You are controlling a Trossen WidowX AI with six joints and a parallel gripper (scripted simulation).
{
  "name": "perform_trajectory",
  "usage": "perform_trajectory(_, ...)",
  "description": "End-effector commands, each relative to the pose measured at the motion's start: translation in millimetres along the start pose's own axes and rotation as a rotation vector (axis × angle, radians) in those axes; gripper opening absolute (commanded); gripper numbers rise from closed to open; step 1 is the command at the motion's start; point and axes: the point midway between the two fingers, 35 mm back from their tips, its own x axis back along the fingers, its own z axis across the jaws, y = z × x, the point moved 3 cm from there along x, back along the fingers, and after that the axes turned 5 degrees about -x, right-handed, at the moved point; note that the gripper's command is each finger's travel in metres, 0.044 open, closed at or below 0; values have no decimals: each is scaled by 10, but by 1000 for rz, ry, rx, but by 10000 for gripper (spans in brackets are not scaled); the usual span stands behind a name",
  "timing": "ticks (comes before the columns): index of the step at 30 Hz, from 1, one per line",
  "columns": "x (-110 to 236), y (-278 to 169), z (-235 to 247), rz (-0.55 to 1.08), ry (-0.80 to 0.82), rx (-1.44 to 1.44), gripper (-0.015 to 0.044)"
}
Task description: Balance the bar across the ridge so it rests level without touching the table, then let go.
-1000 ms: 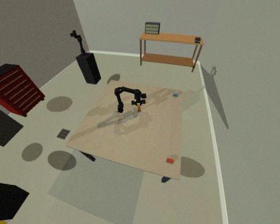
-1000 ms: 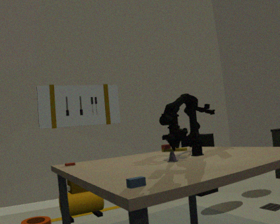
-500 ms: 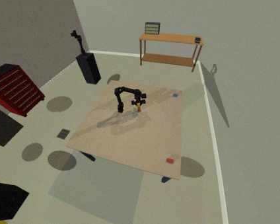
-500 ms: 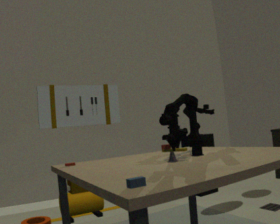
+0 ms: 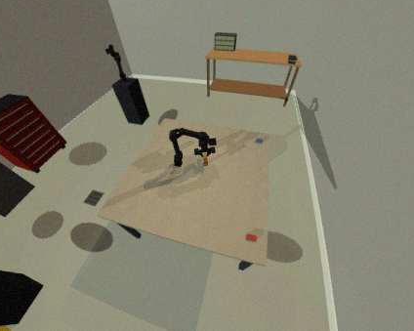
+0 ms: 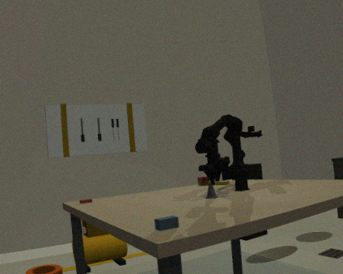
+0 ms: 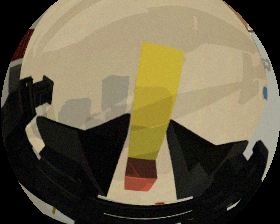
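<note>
The bar [image 7: 159, 78] [image 6: 222, 182] [image 5: 205, 162] is yellow with a red end [image 7: 140, 175] [image 6: 202, 180]. In the exterior view it lies about level, just above the small grey ridge [image 6: 210, 192], which stands on the table [image 6: 280, 205] [image 5: 206, 217]. Whether the bar touches the ridge top is too small to tell. My gripper [image 7: 150, 131] [image 6: 212, 179] [image 5: 203, 156] points down over the bar, and its fingers straddle the bar on both sides. The fingers stand slightly wider than the bar, so the gripper is open. The ridge is hidden under the bar in the wrist view.
A blue block [image 5: 259, 140] [image 6: 167, 222] lies near one table edge. A red block [image 5: 251, 236] [image 6: 86, 201] lies near a far corner. The arm's base [image 5: 178, 160] [image 6: 241, 185] stands close beside the ridge.
</note>
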Motion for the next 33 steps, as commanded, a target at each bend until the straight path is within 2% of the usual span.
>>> perform_trajectory(1, -1, 0, 0, 0, 0, 0, 185)
perform_trajectory(5, -1, 0, 0, 0, 0, 0, 185)
perform_trajectory(15, -1, 0, 0, 0, 0, 0, 440)
perform_trajectory(19, 69, 1, -13, 0, 0, 0, 440)
perform_trajectory(27, 930, 1, -13, 0, 0, 0, 440)
perform_trajectory(33, 999, 0, 0, 0, 0, 0, 440)
